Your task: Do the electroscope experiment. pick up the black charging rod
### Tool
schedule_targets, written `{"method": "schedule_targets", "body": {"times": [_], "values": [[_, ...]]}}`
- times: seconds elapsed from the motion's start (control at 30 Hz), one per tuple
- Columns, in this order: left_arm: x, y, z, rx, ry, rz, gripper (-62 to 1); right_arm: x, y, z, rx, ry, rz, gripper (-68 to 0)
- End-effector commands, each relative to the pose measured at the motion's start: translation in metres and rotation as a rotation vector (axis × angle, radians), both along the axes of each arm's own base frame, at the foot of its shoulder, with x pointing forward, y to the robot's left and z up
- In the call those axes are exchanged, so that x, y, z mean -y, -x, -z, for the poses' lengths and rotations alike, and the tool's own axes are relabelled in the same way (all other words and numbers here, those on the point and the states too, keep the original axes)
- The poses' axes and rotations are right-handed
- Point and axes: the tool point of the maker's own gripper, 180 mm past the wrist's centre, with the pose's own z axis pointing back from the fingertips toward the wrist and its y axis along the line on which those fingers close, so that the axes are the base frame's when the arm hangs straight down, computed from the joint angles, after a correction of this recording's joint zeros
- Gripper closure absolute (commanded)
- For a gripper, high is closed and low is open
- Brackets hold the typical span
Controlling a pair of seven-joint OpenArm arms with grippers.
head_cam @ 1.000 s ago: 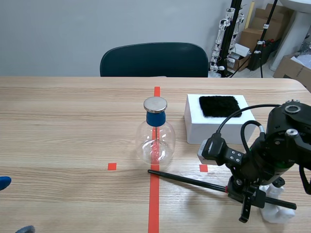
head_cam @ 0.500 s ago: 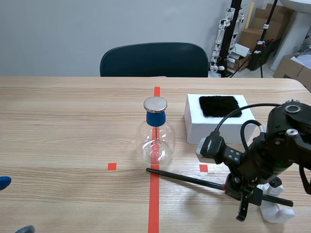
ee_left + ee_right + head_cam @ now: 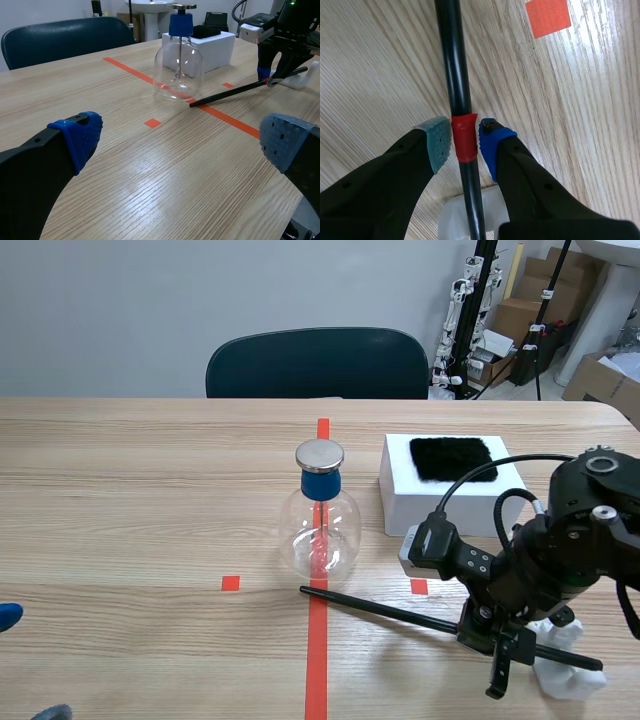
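Clearly, the right gripper (image 3: 465, 141) is clenched on the black charging rod (image 3: 451, 60). Its fingers stand only slightly apart, with the grey-green pad (image 3: 437, 137) pressed on one side of the rod's red band (image 3: 465, 137) and the blue pad (image 3: 492, 145) on the other. The rod passes straight between the fingers and runs well ahead of the gripper over the wooden counter (image 3: 130, 490). Behind the grip it crosses a white stand (image 3: 470, 215) that sits under the gripper, between the roots of its fingers. In the left wrist view the rod slopes down from the gripper toward its thin far tip; whether that tip touches the counter I cannot tell.

That far tip lies just beside a clear glass electroscope flask (image 3: 320, 525) with a blue collar and a flat metal cap, which stands upright on the counter, well ahead of the right gripper. A white box (image 3: 450, 502) with a black cloth (image 3: 453, 458) on top sits near the right gripper, on its far side.

The left gripper (image 3: 182, 139) is spread wide and holds nothing, touching nothing; its blue pads (image 3: 80, 135) are far apart above the bare counter. The flask and the rod's tip lie well ahead of it. A dark chair (image 3: 317, 362) stands beyond the counter's far edge.
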Motion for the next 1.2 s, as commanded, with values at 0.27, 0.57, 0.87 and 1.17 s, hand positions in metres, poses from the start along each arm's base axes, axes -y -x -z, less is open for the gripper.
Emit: {"method": "schedule_targets", "body": {"times": [0.27,0.57,0.87,1.17], "values": [[-0.002,-0.002,-0.007,0.026,0.017,-0.004,-62.3,-0.001,-0.011,-0.009,0.037,-0.011,-0.001,-1.6],[-0.002,-0.002,-0.007,0.026,0.017,-0.004,-62.3,0.002,-0.01,-0.008,0.03,0.003,-0.001,0.0],[-0.002,-0.002,-0.007,0.026,0.017,-0.004,-62.3,0.008,-0.004,-0.004,0.015,0.032,-0.032,0.0],[-0.002,-0.002,-0.007,0.026,0.017,-0.004,-62.3,0.01,0.001,-0.004,0.009,0.05,-0.094,0.0]]}}
